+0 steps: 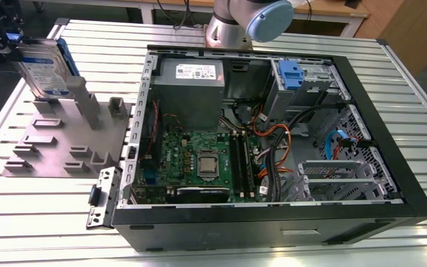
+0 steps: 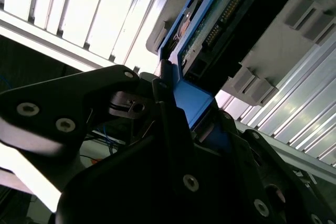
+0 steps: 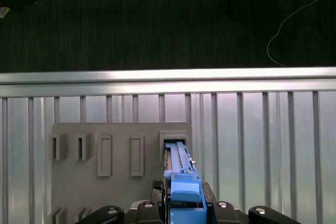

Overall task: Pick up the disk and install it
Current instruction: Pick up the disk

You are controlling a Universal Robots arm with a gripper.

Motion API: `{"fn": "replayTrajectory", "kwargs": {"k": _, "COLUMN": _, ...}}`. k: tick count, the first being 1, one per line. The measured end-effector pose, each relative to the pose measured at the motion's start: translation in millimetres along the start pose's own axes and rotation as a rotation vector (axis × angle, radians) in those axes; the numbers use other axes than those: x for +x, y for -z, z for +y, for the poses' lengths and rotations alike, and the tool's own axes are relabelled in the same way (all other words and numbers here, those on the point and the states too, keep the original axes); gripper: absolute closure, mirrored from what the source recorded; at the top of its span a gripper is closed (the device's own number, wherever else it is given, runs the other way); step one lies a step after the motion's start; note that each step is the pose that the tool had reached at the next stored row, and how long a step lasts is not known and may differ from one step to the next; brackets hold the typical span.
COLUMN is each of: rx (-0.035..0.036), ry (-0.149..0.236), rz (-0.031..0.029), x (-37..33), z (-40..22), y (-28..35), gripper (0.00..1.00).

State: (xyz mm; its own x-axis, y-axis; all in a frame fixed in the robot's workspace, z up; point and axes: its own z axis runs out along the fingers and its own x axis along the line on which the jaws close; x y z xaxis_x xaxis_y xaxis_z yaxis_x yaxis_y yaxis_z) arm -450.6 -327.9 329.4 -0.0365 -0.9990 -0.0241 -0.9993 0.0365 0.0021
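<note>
Slatted aluminium bench [image 1: 35, 222], edge at the exterior view's left: the disk, a flat silver hard drive in blue plastic frame [image 1: 46, 69], stands upright at a slot of the grey fixture plate [image 1: 58, 139]. Its long axis is vertical, with the jaws pinching its top edge.

**A robotics lab set up for computer assembly**

This looks like a robotics lab or workshop. A tabletop [image 1: 43, 222] of ribbed aluminium profiles carries an opened computer case [image 1: 410, 189], its motherboard [image 1: 176, 150] and wiring bare. At the exterior view's left lies a grey slotted fixture plate [image 1: 50, 147]. A robot arm's base [image 1: 228, 30] stands at the far edge, with wooden desks [image 1: 332, 10] beyond. Loose cables [image 3: 268, 51] trail over dark carpet [image 3: 105, 30].
</note>
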Motion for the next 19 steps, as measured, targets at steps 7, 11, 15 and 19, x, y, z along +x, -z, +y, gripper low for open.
{"fn": "replayTrajectory", "kwargs": {"k": 7, "rx": 0.0000, "ry": 0.000, "rz": 0.0000, "x": 0.0, "z": 0.0, "y": 1.9, "gripper": 0.64}}
{"fn": "replayTrajectory", "kwargs": {"k": 11, "rx": 0.0000, "ry": 0.000, "rz": 0.0000, "x": -0.1, "z": 0.0, "y": 3.0, "gripper": 0.64}}
{"fn": "replayTrajectory", "kwargs": {"k": 15, "rx": 0.0001, "ry": 0.000, "rz": 0.0000, "x": -0.1, "z": 0.0, "y": 3.5, "gripper": 0.64}}
{"fn": "replayTrajectory", "kwargs": {"k": 19, "rx": 0.0000, "ry": 0.000, "rz": 0.0000, "x": -0.1, "z": 0.0, "y": 3.7, "gripper": 0.64}}
